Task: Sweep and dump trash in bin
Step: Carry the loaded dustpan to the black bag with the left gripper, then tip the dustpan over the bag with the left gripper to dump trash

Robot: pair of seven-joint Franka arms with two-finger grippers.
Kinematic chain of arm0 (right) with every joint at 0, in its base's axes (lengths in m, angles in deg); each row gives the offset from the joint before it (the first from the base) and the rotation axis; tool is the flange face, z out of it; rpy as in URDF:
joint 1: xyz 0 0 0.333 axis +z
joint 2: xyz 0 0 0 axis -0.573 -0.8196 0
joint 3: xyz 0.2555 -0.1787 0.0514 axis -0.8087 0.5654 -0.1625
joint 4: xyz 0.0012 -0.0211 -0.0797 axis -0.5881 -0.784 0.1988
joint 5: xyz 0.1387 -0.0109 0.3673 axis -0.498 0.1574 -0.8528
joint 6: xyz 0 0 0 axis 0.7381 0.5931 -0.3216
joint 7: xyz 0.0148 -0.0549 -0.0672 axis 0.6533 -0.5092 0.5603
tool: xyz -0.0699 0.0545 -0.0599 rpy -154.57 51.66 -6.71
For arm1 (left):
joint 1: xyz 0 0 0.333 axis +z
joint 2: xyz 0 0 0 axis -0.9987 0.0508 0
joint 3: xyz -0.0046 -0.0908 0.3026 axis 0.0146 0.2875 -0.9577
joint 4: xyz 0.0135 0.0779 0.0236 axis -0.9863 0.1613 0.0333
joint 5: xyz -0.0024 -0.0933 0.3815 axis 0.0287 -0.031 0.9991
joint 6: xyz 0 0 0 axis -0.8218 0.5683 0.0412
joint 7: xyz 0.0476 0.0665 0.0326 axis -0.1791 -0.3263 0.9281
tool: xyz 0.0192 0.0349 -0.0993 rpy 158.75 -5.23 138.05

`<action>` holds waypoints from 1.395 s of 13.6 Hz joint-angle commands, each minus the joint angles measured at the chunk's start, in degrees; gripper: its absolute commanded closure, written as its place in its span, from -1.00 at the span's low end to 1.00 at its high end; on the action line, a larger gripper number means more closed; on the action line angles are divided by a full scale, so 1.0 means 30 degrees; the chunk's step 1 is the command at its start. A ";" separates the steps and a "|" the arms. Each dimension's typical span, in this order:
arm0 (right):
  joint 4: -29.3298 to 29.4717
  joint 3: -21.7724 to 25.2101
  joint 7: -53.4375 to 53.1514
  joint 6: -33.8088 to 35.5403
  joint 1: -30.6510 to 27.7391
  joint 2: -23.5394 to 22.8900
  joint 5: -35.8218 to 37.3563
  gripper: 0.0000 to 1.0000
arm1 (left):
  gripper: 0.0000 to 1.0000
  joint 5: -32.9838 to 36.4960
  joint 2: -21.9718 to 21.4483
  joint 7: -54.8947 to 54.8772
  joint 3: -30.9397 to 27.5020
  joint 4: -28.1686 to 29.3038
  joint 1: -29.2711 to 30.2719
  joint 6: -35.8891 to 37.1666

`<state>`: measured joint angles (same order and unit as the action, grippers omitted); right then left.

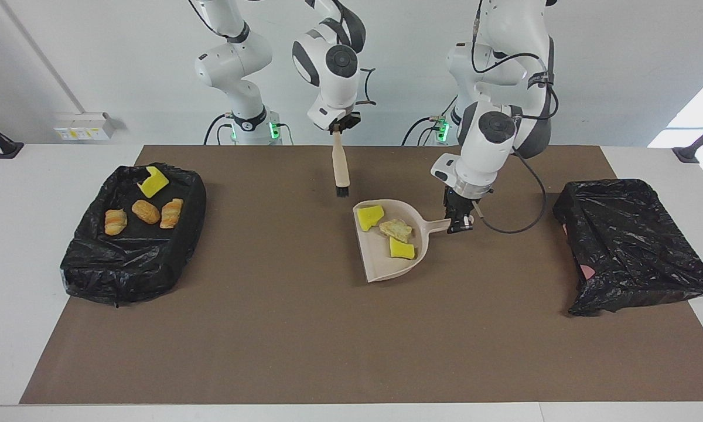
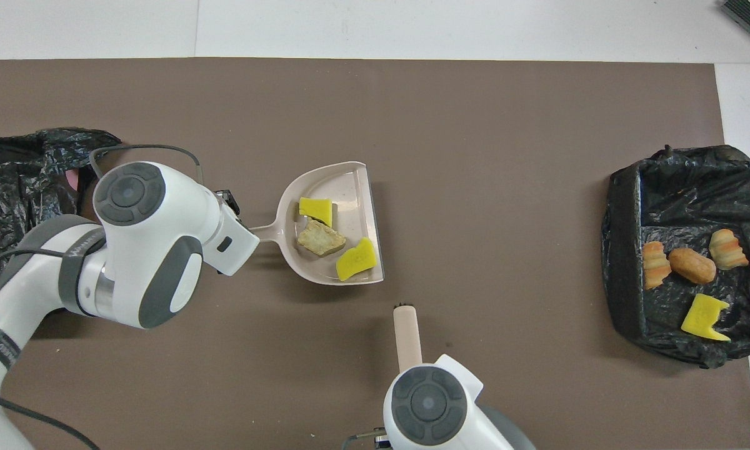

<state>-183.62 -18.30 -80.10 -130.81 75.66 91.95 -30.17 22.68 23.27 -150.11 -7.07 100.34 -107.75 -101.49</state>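
A beige dustpan (image 1: pixel 381 261) sits low over the middle of the brown mat; it also shows in the overhead view (image 2: pixel 350 187). In it lie two yellow sponge bits (image 1: pixel 370 217) (image 1: pixel 401 249) and one pale pastry lump (image 1: pixel 396 230). My left gripper (image 1: pixel 460 225) is shut on the dustpan's handle (image 2: pixel 264 232). My right gripper (image 1: pixel 338 126) is shut on a beige brush (image 1: pixel 340 167). The brush hangs bristles down over the mat, nearer to the robots than the dustpan, and clear of it. The overhead view shows the brush (image 2: pixel 406 334) too.
A black-bag-lined bin (image 1: pixel 129 269) at the right arm's end holds three golden pastries (image 1: pixel 146 211) and a yellow sponge bit (image 1: pixel 153 183). A second bin under a crumpled black bag (image 1: pixel 627 246) stands at the left arm's end.
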 commanded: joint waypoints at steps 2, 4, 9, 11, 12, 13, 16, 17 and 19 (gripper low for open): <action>-0.2000 -0.0060 -0.1522 -0.3125 0.1603 -0.0100 -0.0165 1.00 | 1.00 -0.0596 0.0016 -0.2286 0.0167 -0.3238 0.2131 0.3799; -0.2001 -0.0060 -0.1817 -0.4413 0.1783 -0.1388 -0.0225 1.00 | 1.00 -0.1210 0.0045 -0.3486 -0.0036 -0.5926 0.2868 0.6752; -0.2031 -0.0060 -0.0095 -0.4918 0.1667 -0.2184 -0.0225 1.00 | 1.00 -0.0833 -0.0071 -0.5334 -0.0125 -0.7549 0.5123 0.7936; -0.2031 -0.0060 0.0029 -0.5471 0.1608 -0.2447 -0.0225 1.00 | 1.00 -0.0685 0.0074 -0.6854 -0.0096 -0.8397 0.6323 0.8844; -0.2002 -0.0060 0.0116 -0.5533 0.1579 -0.2478 -0.0225 0.91 | 1.00 -0.0627 0.0134 -0.7181 -0.0096 -0.8634 0.6677 0.8993; -0.1914 -0.0031 0.0175 -0.5417 0.1463 -0.2623 -0.0225 0.32 | 1.00 -0.0394 0.0134 -0.7706 -0.0125 -0.8637 0.7261 0.8965; -0.1360 0.0028 0.0205 -0.5416 0.1432 -0.2974 0.0095 -1.00 | 1.00 0.0688 0.0164 -0.9904 -0.0212 -0.8695 0.9340 0.8994; -0.0835 0.0086 0.0234 -0.5445 0.1171 -0.3353 0.0155 -1.00 | 1.00 0.1388 0.0164 -1.0692 -0.0213 -0.8695 1.0072 0.8936; 0.0016 0.0057 0.0293 -0.5533 0.0118 -0.3678 0.1086 -1.00 | 1.00 0.2154 0.0222 -1.2101 -0.0242 -0.8724 1.1624 0.8644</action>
<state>-186.63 -18.11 -81.33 -146.69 78.91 83.06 -29.15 27.57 23.04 -182.98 -8.35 76.16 -76.48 -76.19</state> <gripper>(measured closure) 0.097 0.687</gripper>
